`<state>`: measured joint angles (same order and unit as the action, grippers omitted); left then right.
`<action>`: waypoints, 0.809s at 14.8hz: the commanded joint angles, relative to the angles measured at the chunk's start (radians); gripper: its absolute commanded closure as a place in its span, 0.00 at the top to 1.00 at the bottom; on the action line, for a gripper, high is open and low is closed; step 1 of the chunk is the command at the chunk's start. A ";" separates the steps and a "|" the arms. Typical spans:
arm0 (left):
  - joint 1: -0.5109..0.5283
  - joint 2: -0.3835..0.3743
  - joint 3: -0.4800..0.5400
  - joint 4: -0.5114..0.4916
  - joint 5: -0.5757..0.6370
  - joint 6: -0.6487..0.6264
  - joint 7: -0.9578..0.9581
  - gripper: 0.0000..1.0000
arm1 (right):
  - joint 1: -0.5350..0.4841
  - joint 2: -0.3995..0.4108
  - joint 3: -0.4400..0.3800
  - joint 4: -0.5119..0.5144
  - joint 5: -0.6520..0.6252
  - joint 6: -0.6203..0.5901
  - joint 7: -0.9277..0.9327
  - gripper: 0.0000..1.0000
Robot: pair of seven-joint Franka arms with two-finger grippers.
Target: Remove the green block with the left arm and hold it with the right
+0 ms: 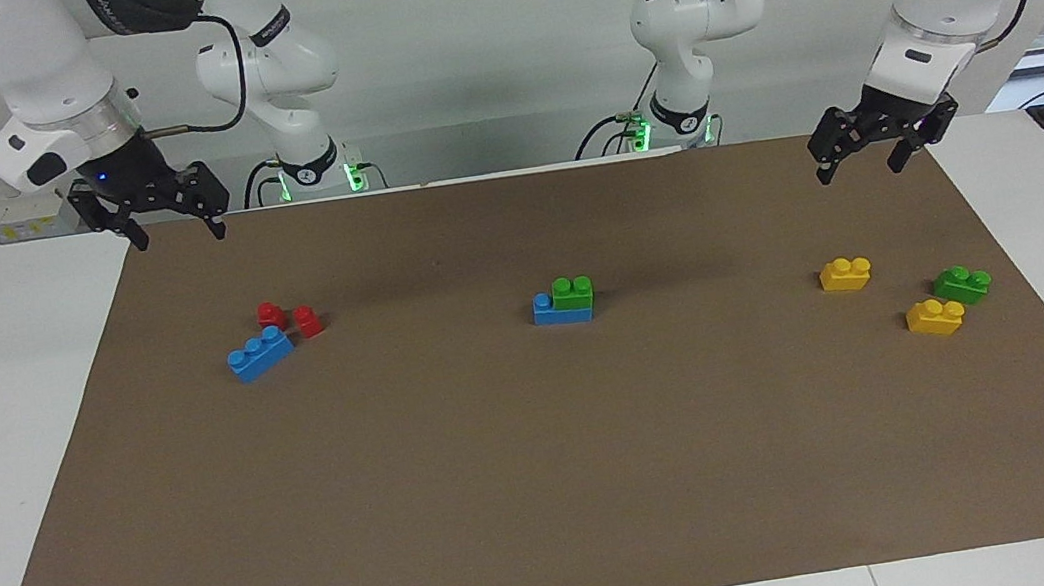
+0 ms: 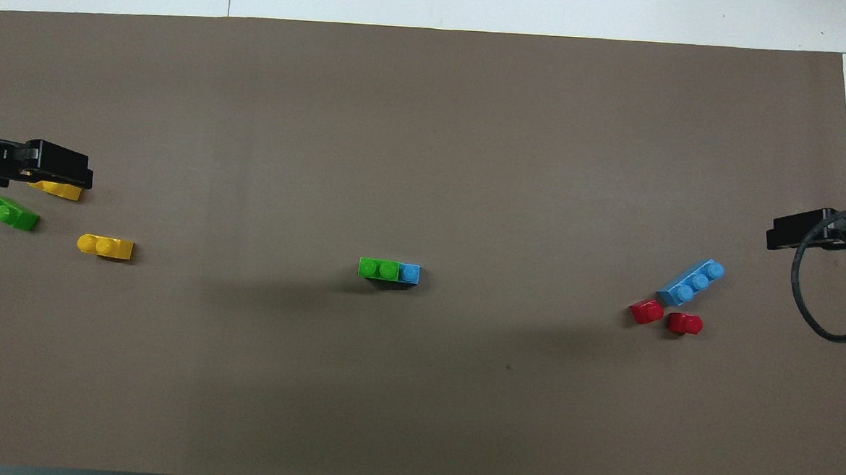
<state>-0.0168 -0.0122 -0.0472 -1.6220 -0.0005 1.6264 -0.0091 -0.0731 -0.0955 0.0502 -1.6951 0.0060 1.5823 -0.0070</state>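
Observation:
A green block [image 1: 573, 293] with two studs is stacked on a blue brick [image 1: 547, 312] at the middle of the brown mat; the pair also shows in the overhead view, the green block [image 2: 378, 269] on the blue brick [image 2: 409, 274]. My left gripper [image 1: 862, 169] is open and empty, raised over the mat's edge at the left arm's end; it also shows in the overhead view [image 2: 61, 173]. My right gripper [image 1: 179, 237] is open and empty, raised over the mat's edge at the right arm's end [image 2: 803, 233]. Both are far from the stack.
A second loose green block [image 1: 962, 283] and two yellow bricks [image 1: 845, 274] [image 1: 935, 317] lie toward the left arm's end. A loose blue three-stud brick [image 1: 260, 354] and two red blocks [image 1: 271, 315] [image 1: 308, 321] lie toward the right arm's end.

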 commanded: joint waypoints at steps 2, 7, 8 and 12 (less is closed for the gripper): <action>0.012 -0.002 -0.003 -0.003 -0.019 0.013 0.018 1.00 | -0.016 0.002 0.008 0.005 -0.018 -0.008 -0.019 1.00; 0.011 -0.002 -0.003 -0.003 -0.019 0.018 0.018 1.00 | -0.010 -0.006 0.010 -0.012 -0.009 -0.001 0.095 1.00; 0.009 -0.003 -0.003 -0.004 -0.019 0.018 0.018 1.00 | -0.001 -0.012 0.011 -0.021 -0.008 0.001 0.143 1.00; -0.005 -0.009 -0.005 -0.022 -0.019 0.023 -0.073 1.00 | 0.044 -0.027 0.020 -0.099 0.000 0.071 0.368 1.00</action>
<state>-0.0178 -0.0121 -0.0502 -1.6254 -0.0014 1.6307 -0.0272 -0.0548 -0.0959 0.0632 -1.7236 0.0064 1.6078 0.2478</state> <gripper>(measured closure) 0.000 0.000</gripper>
